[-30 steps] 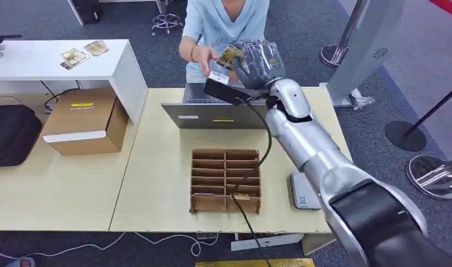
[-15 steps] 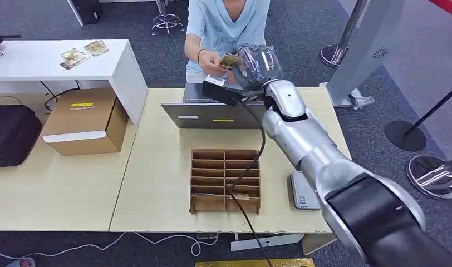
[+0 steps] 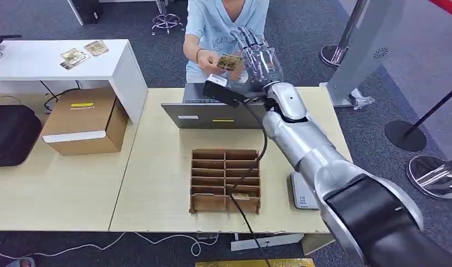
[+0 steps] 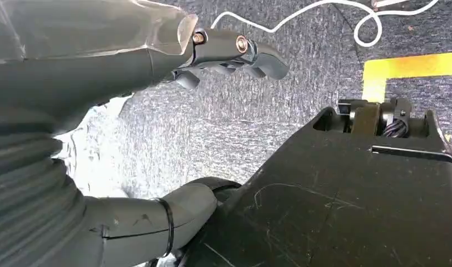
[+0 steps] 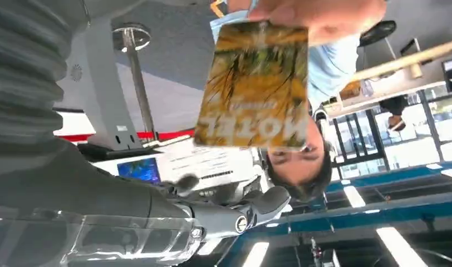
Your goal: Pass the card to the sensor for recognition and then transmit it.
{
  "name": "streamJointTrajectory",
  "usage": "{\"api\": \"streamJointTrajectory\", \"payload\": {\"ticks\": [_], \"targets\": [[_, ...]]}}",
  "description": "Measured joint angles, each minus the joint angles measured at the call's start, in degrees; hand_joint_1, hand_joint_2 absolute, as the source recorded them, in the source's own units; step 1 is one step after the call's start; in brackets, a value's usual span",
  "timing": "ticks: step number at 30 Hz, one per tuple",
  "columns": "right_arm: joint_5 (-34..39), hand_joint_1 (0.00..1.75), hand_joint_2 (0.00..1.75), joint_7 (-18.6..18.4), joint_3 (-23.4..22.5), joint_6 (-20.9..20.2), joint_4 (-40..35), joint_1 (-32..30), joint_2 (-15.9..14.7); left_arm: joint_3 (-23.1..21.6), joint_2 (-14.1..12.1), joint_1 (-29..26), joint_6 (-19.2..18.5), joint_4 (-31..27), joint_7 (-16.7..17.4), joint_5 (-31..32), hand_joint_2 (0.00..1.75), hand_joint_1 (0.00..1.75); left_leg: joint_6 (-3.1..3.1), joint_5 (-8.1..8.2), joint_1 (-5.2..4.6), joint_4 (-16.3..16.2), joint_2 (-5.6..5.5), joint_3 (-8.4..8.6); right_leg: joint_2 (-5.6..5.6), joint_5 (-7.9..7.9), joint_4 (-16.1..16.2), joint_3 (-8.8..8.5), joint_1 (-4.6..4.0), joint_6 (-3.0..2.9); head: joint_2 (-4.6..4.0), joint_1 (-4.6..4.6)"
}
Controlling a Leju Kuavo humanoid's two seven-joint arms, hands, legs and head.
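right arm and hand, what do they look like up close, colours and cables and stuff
The right arm is glossy silver in rounded segments, with a black band near the camera. A black cable hangs down from a black box-shaped wrist unit. The right hand is grey under a clear plastic cover, with darker fingers showing brass-coloured pins and a grey ribbed cover.

The person's hand (image 5: 318, 14) is cut off by the right wrist view's edge, its fingers hiding the hotel card's (image 5: 256, 86) near rim. In the head view, the right hand (image 3: 257, 55) stands just beside that card — contact cannot be told. The two cards (image 3: 83, 53) on the white desk (image 3: 57, 69) are too small to read.
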State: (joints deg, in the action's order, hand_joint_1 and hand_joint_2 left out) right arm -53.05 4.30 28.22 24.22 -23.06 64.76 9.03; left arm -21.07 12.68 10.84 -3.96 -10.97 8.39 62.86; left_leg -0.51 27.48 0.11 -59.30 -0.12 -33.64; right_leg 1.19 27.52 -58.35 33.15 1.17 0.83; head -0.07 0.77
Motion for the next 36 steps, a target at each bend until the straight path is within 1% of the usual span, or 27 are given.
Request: {"api": "streamJointTrajectory", "payload": {"ticks": [2, 4, 7, 10, 13, 16, 18, 19, 20, 23, 24, 26, 28, 31, 32, 34, 36], "targets": [[2.33, 0.0, 1.75, 0.55, -1.76, 0.94, 0.0, -0.36, -0.2, 0.44, 0.0, -0.09, 0.17, 0.0, 0.09, -0.2, 1.75, 0.0, 0.0, 0.0, 0.0, 0.0, -0.01, 0.0, 0.01, 0.0, 0.01, 0.01, 0.0, 0.0, 0.0, 0.0], [5.1, 0.0, 1.75, 1.93, -4.21, 2.76, 0.0, -1.04, -0.81, 0.86, 0.0, -0.19, 0.26, 0.0, 0.31, -0.31, 1.75, 0.0, 0.0, 0.0, 0.0, -0.01, -0.03, 0.0, 0.03, 0.0, 0.02, 0.0, 0.0, 0.0, 0.0, 0.0], [5.95, 0.0, 1.75, 3.22, -7.24, 5.08, 0.0, -2.23, -2.65, 1.62, 0.02, -0.31, 0.52, 0.0, 0.66, -0.61, 1.75, 0.0, 0.01, 0.0, 0.0, -0.02, -0.03, -0.01, 0.03, 0.0, 0.05, -0.01, 0.01, 0.0, 0.0, 0.0], [7.13, 0.0, 1.75, 4.6, -9.82, 6.8, -0.11, -3.6, -5.32, 2.28, 0.02, -0.44, 0.85, 0.0, 0.74, -0.92, 1.75, 0.0, 0.01, 0.0, -0.01, -0.04, -0.07, -0.02, 0.07, -0.01, 0.06, -0.01, 0.07, 0.01, 0.0, 0.0], [8.47, 0.0, 1.75, 7.4, -13.17, 8.59, -1.14, -5.26, -8.62, 3.11, 0.02, -0.56, 1.05, 0.0, 1.12, -1.29, 1.75, 0.0, 0.03, 0.02, -0.04, -0.04, -0.08, -0.02, 0.05, -0.01, 0.08, -0.01, 0.1, 0.02, 0.0, 0.0], [8.55, 0.0, 1.75, 10.28, -15.92, 8.42, -3.74, -7.81, -12.9, 4.07, 0.02, -0.81, 1.97, 0.0, 1.2, -1.79, 1.75, 0.0, 0.04, 0.03, -0.05, -0.07, -0.18, -0.05, 0.18, -0.01, 0.1, -0.03, 0.09, 0.02, 0.0, 0.0], [10.59, 0.0, 1.75, 12.42, -17.93, 7.6, -6.24, -10.11, -15.83, 4.74, 0.02, -0.97, 2.4, 0.0, 1.75, -1.84, 1.75, 0.0, 0.04, 0.03, -0.05, -0.07, -0.27, -0.08, 0.29, 0.0, 0.11, -0.02, 0.09, 0.03, 0.0, 0.0], [13.35, 0.0, 1.75, 13.75, -19.44, 5.87, -8.29, -11.73, -17.43, 4.88, 0.04, -1.04, 2.62, 0.0, 1.88, -1.79, 1.75, 0.0, 0.04, 0.03, -0.05, -0.07, -0.33, -0.08, 0.34, 0.01, 0.13, -0.05, 0.09, 0.03, 0.0, 0.0], [17.42, 0.0, 1.75, 14.77, -21.32, 3.06, -11.47, -14.09, -18.9, 5.1, 0.04, -1.11, 2.86, 0.0, 2.1, -1.75, 1.75, 0.0, 0.05, 0.04, -0.03, -0.07, -0.43, -0.09, 0.41, 0.01, 0.19, -0.1, 0.05, 0.03, 0.0, 0.02], [26.45, 0.0, 1.75, 15.3, -27.16, -5.08, -21.93, -22.39, -22.04, 5.79, 0.04, -1.28, 3.23, 0.0, 2.8, -1.62, 1.75, 0.0, 0.11, 0.08, -0.03, -0.04, -0.54, -0.12, 0.5, 0.05, 0.23, -0.13, 0.04, 0.09, 0.0, 0.0], [32.34, 0.0, 1.75, 15.56, -29.5, -11.13, -26.9, -25.66, -22.82, 5.95, 0.04, -1.3, 3.34, 0.0, 2.89, -1.4, 1.75, 0.0, 0.17, 0.13, -0.03, -0.03, -0.53, -0.13, 0.5, 0.06, 0.23, -0.15, 0.04, 0.1, 0.0, 0.02], [42.96, 0.0, 1.75, 16.16, -33.08, -20.89, -35.25, -33.19, -23.61, 6.19, 0.02, -1.38, 3.5, 0.0, 2.89, -1.11, 1.75, 0.0, 0.18, 0.18, -0.02, -0.02, -0.54, -0.13, 0.5, 0.14, 0.24, -0.17, 0.01, 0.2, 0.0, 0.02], [52.81, 0.0, 1.75, 17.21, -36.07, -28.95, -43.07, -40.03, -23.67, 6.47, 0.0, -1.5, 3.8, 0.0, 2.89, -0.74, 1.75, 0.0, 0.19, 0.21, -0.03, -0.01, -0.53, -0.11, 0.5, 0.17, 0.24, -0.16, 0.02, 0.21, 0.0, -0.02], [65.07, 0.0, 1.75, 18.32, -39.39, -37.58, -52.25, -48.6, -23.54, 6.78, -0.04, -1.5, 3.85, 0.0, 2.89, -0.46, 1.75, 0.0, 0.22, 0.25, -0.02, 0.04, -0.54, -0.14, 0.54, 0.24, 0.24, -0.16, 0.01, 0.2, 0.0, -0.02], [70.01, 0.0, 1.75, 17.99, -40.14, -40.49, -54.65, -50.95, -23.34, 6.89, -0.04, -1.49, 3.85, 0.0, 2.89, -0.26, 1.75, 0.0, 0.14, 0.31, -0.01, 0.05, -0.5, -0.1, 0.49, 0.26, 0.24, -0.16, 0.01, 0.17, 0.0, 0.02], [80.57, 0.0, 1.75, 15.91, -40.94, -47.15, -58.61, -54.94, -22.64, 7.04, -0.04, -1.45, 3.78, 0.0, 2.89, -0.06, 1.75, 0.0, 0.13, 0.32, 0.0, 0.06, -0.38, -0.05, 0.41, 0.28, 0.24, -0.16, 0.0, 0.15, 0.0, 0.02], [87.07, 0.0, 1.75, 14.26, -41.05, -52.11, -61.56, -58.81, -21.55, 7.17, -0.04, -1.44, 3.78, 0.0, 2.82, -0.07, 1.75, 0.0, 0.13, 0.32, 0.01, 0.06, -0.37, -0.04, 0.38, 0.29, 0.24, -0.16, 0.0, 0.15, 0.0, 0.0]]}}
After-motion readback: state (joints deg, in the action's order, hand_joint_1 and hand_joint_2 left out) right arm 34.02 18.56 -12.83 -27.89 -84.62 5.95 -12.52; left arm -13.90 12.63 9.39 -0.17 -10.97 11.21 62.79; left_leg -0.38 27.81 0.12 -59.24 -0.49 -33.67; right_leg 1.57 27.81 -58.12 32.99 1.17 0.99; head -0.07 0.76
